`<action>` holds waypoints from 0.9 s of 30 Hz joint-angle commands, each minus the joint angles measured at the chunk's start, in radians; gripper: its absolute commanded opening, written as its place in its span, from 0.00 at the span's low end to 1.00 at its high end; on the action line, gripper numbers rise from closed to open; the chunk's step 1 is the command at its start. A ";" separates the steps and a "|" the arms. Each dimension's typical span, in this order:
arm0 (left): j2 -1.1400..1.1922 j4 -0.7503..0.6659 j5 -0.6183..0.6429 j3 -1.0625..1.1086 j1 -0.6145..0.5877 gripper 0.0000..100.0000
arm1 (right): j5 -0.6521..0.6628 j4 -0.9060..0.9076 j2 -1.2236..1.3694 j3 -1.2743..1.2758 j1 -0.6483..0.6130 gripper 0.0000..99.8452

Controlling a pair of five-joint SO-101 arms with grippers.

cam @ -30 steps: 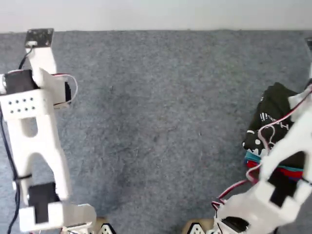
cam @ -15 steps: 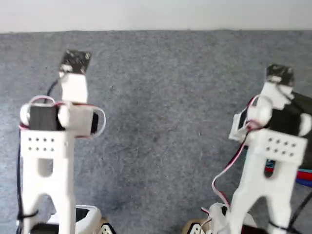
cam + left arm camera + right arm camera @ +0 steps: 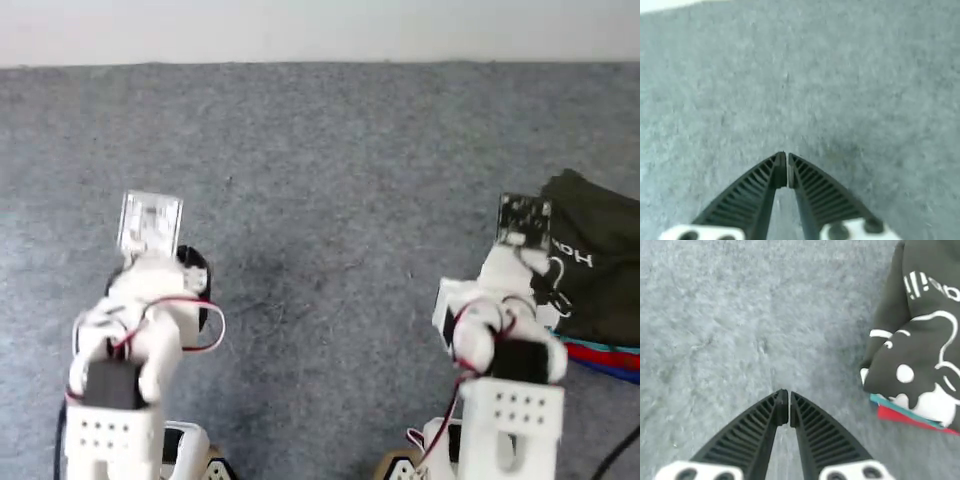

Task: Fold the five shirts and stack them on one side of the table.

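Left arm [image 3: 140,330] and right arm [image 3: 505,335] over the grey tabletop [image 3: 330,170], both jaws clenched and empty, shirts [image 3: 598,270] stacked at the right edge, black one on top, beside the right arm

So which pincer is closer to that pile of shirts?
Right. The right pincer hangs shut beside the shirt pile, not touching; the left pincer is across the table, far from it.

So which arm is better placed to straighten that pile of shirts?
Right, probably: the right gripper sits beside the pile of shirts, while the left gripper is over bare table far from it.
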 commanded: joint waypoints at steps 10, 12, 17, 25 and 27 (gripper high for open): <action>-0.474 -0.086 0.008 0.464 0.005 0.02 | -0.003 -0.268 -0.573 0.592 -0.013 0.01; -0.537 -0.086 0.008 0.518 0.005 0.02 | -0.003 -0.263 -0.659 0.654 -0.013 0.01; -0.571 -0.091 0.008 0.607 0.003 0.02 | -0.005 -0.148 -0.691 0.651 -0.077 0.01; -0.565 -0.060 0.008 0.607 0.005 0.02 | -0.009 0.053 -0.684 0.651 -0.097 0.01; -0.565 -0.009 0.008 0.607 0.005 0.02 | -0.009 0.116 -0.684 0.651 -0.097 0.01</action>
